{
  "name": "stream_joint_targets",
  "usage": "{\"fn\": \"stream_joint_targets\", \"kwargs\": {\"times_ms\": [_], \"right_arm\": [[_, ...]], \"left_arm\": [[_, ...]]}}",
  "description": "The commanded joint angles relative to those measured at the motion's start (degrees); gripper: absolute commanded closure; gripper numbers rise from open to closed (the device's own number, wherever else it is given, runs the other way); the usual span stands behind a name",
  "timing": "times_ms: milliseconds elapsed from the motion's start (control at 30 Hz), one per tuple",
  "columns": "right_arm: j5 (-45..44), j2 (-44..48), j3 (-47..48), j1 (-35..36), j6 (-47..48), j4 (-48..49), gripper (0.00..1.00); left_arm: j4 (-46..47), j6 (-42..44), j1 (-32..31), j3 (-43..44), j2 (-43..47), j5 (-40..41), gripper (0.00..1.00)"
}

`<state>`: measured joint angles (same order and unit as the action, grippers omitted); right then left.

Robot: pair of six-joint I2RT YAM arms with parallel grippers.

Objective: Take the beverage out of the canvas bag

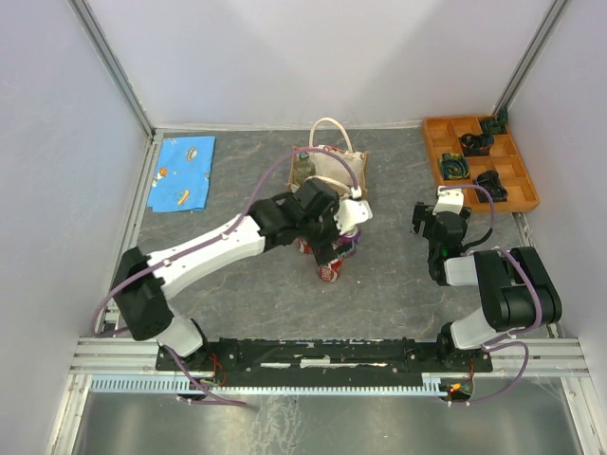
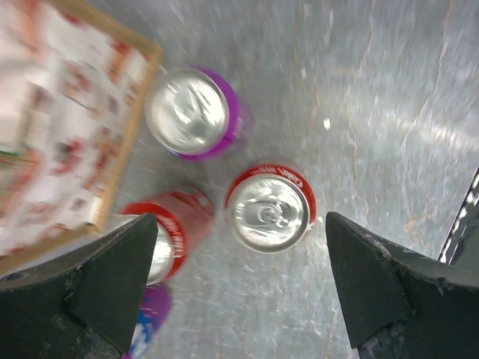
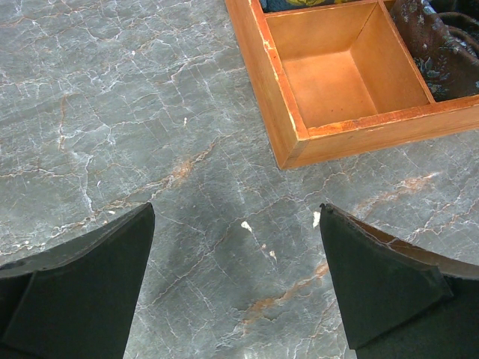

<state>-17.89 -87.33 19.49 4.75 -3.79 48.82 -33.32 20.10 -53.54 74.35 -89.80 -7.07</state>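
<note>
The canvas bag (image 1: 334, 163) stands upright at the far middle of the counter (image 1: 398, 294), its cream handles looped above its open mouth. The left arm reaches across to just in front of it, so its wrist hides part of the bag's near side in the top view.

The left tool (image 2: 239, 224) is spread wide and has hold of nothing. It looks straight down on a red can (image 2: 269, 209) that stands upright on the counter, in the gap between the two fingers (image 2: 97, 284) and touching neither. A purple can (image 2: 196, 112) stands upright just beyond it, close beside the bag's patterned wall. A second red can (image 2: 179, 221) sits near the bag's lower corner, its top partly hidden behind the left finger. All four cans, counting a second purple one partly hidden behind the left finger, are outside the bag on the bare counter. The wrist view is blurred on the bag's side, and it cannot be told what the bag has inside.

The right tool (image 3: 236, 217) is also wide open and empty, hanging over bare counter near the corner of an orange tray (image 3: 262, 75). The tray's nearest compartment is bare wood. A blue cloth (image 1: 185, 172) lies flat at the far left.
</note>
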Motion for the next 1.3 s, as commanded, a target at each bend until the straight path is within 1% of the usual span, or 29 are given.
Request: {"fn": "stream_joint_targets", "kwargs": {"times_ms": [0, 133, 267, 400, 467, 533, 600, 667, 733, 833, 933, 1067, 1267], "right_arm": [[-0.4, 0.7, 1.0, -0.2, -0.4, 1.8, 0.01], [-0.4, 0.7, 1.0, -0.2, -0.3, 1.8, 0.01], [-0.4, 0.7, 1.0, -0.2, -0.4, 1.8, 0.01], [-0.4, 0.7, 1.0, -0.2, -0.4, 1.8, 0.01], [-0.3, 0.8, 1.0, -0.2, -0.3, 1.8, 0.01], [-0.3, 0.7, 1.0, -0.2, -0.4, 1.8, 0.01], [-0.4, 0.7, 1.0, -0.2, -0.4, 1.8, 0.01], [-0.4, 0.7, 1.0, -0.2, -0.4, 1.8, 0.01], [-0.4, 0.7, 0.9, -0.2, -0.4, 1.8, 0.01], [-0.3, 0.7, 1.0, -0.2, -0.4, 1.8, 0.01], [-0.4, 0.7, 1.0, -0.2, -0.4, 1.8, 0.01], [-0.3, 0.7, 1.0, -0.2, -0.4, 1.8, 0.01], [-0.4, 0.7, 1.0, -0.2, -0.4, 1.8, 0.01]], "left_arm": [[-1.1, 3.9, 2.3, 10.8, 7.0, 0.0, 0.01], [3.4, 1.8, 7.9, 14.3, 7.7, -1.5, 0.03], [11.0, -3.0, 14.4, 14.6, 6.3, -2.0, 0.14], [17.9, -7.9, 21.1, 15.8, 2.3, -5.4, 0.27], [21.2, -9.5, 23.5, 17.0, -0.5, -6.3, 0.32], [23.9, -10.1, 24.7, 17.9, -3.1, -6.5, 0.35], [26.5, -10.2, 25.3, 18.1, -5.7, -7.0, 0.35], [29.4, -10.2, 25.9, 17.5, -8.0, -7.3, 0.32], [32.5, -11.0, 26.6, 16.6, -10.0, -8.1, 0.25], [37.7, -12.7, 27.7, 14.7, -12.2, -9.5, 0.26], [44.8, -14.0, 28.6, 11.2, -13.4, -9.2, 0.26], [51.5, -15.1, 29.6, 8.2, -15.5, -9.7, 0.26], [53.2, -15.7, 29.7, 8.6, -19.2, -11.6, 0.28]]}}
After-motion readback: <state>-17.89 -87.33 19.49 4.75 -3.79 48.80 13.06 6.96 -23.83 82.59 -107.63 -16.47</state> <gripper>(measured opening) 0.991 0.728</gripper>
